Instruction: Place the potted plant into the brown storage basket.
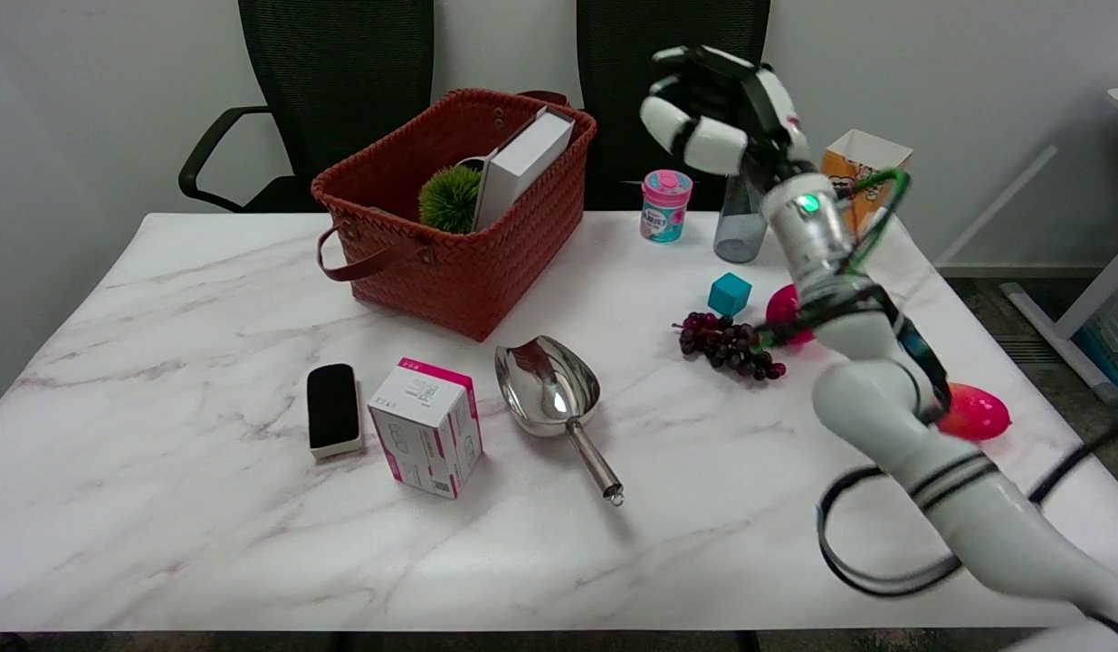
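- Since the potted plant (pixel 450 197) already sits inside the brown storage basket (pixel 468 272), upper-left-centre of frame, task looks done or v. nearly so (judgement).
- Plant: round green tuft visible above basket's near wall; pot itself hidden below rim. Touching or just beside a white box (pixel 522 163) that leans upright in same basket.
- Right hand (pixel 717 113): raised in air, upper-right-centre of frame, well apart from basket, to its right. Fingers curled inward, nothing seen in them; holds no object as far as view shows.
- Handling est. (judgement): plant prob. artificial, light; tuft soft & springy, would squash under pinch and give poor hold. Pot likely stiff, smooth, maybe slippery. Best grasp = around pot wall, from side, below foliage; not by tuft.
- If re-seat needed: pot access blocked by basket wall & white box; top-down approach only.
- Labels: pink-and-white carton (pixel 429 426), lower-centre-left, has printing + small code mark; text too small to read. Pink-lidded tub (pixel 664 206), upper centre, has blue lettering, not legible w/ confidence. Orange-white carton (pixel 853 172) behind arm, print partly hidden.
- Other items on marble table (pixel 160 507): steel scoop (pixel 549 389), black eraser block (pixel 332 407), teal cube (pixel 729 294), grape bunch (pixel 731 346).
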Controlling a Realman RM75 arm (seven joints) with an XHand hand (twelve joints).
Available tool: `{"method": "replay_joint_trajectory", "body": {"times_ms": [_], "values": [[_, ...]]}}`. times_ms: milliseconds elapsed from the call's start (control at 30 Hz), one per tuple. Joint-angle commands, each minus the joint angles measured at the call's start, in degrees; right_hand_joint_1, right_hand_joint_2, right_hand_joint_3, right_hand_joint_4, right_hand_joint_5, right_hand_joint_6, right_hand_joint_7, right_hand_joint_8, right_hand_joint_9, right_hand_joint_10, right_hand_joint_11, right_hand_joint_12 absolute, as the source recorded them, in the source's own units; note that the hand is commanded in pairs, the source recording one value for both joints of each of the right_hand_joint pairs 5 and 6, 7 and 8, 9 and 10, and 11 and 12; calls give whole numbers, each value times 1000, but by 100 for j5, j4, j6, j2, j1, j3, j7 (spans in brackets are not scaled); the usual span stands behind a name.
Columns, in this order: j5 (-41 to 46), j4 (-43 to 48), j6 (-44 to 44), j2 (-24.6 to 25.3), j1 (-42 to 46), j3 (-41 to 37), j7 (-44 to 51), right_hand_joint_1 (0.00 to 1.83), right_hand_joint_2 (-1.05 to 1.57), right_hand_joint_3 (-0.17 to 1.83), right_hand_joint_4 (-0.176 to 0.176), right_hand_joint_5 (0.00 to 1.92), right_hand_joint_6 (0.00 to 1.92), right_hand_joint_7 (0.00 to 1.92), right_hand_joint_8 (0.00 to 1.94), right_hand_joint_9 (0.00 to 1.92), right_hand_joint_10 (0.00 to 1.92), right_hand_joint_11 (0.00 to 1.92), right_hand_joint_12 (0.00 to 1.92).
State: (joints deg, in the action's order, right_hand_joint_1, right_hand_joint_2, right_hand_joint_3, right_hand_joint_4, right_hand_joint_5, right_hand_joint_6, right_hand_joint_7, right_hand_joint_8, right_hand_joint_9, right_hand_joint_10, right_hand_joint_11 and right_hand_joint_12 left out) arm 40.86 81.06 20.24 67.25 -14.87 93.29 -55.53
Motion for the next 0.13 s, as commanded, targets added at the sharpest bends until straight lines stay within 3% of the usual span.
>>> {"method": "replay_joint_trajectory", "body": {"times_ms": [33, 133], "values": [[85, 616, 2367, -238, 2812, -490, -36, 1091, 579, 718, 0, 668, 668, 847, 847, 810, 810, 791, 791], [83, 523, 2391, -289, 2825, -416, -42, 1091, 575, 726, 0, 671, 671, 849, 849, 813, 813, 791, 791]]}}
